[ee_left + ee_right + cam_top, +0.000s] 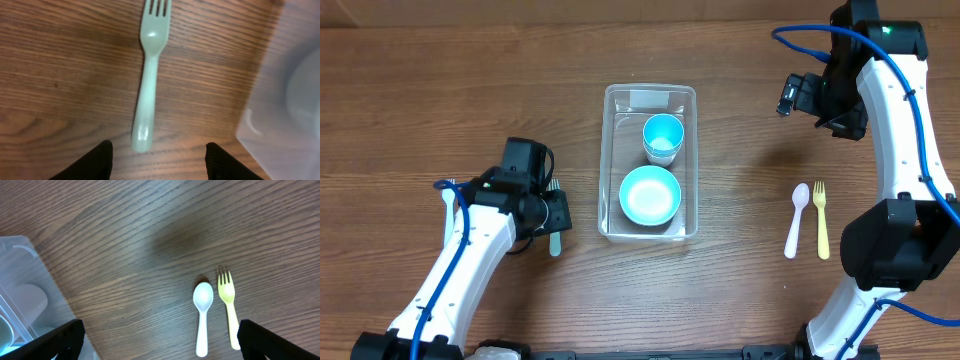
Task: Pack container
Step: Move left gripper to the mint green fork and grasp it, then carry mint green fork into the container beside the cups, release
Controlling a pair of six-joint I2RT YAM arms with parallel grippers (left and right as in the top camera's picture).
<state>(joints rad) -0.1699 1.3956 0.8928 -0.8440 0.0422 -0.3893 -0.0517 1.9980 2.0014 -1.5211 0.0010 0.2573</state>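
Observation:
The clear container stands mid-table and holds a teal cup and a teal bowl. A pale green fork lies on the wood left of it, also in the overhead view. My left gripper is open, its fingers on either side of the fork's handle end, well above the table. My right gripper is open and empty, held high at the far right. A white spoon and a yellow fork lie side by side at the right; both show in the right wrist view.
The container's corner is just right of the left gripper. The container's edge shows at the left of the right wrist view. Bare wooden table surrounds everything.

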